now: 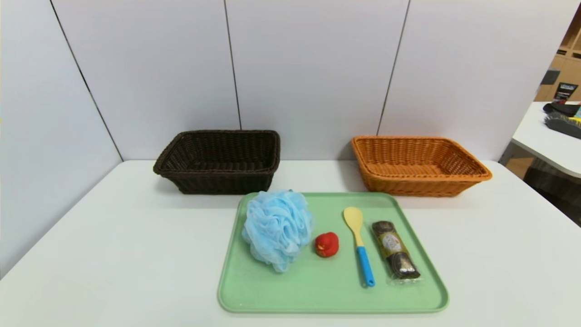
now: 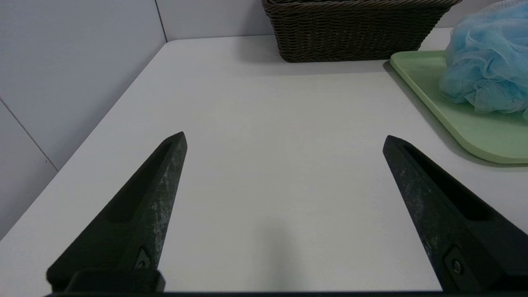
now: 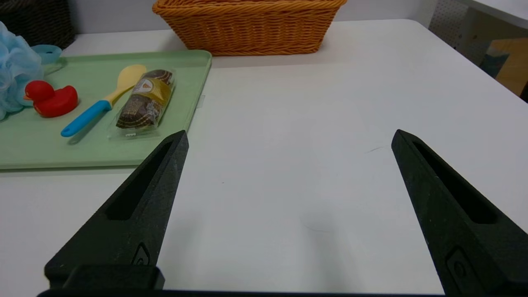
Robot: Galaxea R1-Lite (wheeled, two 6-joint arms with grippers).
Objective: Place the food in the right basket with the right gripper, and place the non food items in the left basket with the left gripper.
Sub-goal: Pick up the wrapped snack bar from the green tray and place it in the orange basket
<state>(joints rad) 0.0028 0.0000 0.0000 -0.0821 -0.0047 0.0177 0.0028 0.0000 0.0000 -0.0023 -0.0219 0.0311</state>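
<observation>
On a green tray [image 1: 331,295] lie a blue bath pouf [image 1: 277,227], a red rubber duck [image 1: 327,244], a yellow spoon with a blue handle [image 1: 359,245] and a wrapped chocolate snack [image 1: 395,249]. Behind the tray stand a dark brown basket [image 1: 220,161] on the left and an orange basket [image 1: 417,164] on the right. Neither arm shows in the head view. My left gripper [image 2: 284,138] hangs open over bare table left of the tray [image 2: 474,136]. My right gripper [image 3: 288,136] is open over bare table right of the snack [image 3: 144,103], with nothing between its fingers.
White wall panels close the table at the back and left. A second table [image 1: 549,141] with dark objects stands at the far right, past the table edge. The pouf [image 2: 486,62] and brown basket [image 2: 354,33] show in the left wrist view, the orange basket [image 3: 247,29] in the right.
</observation>
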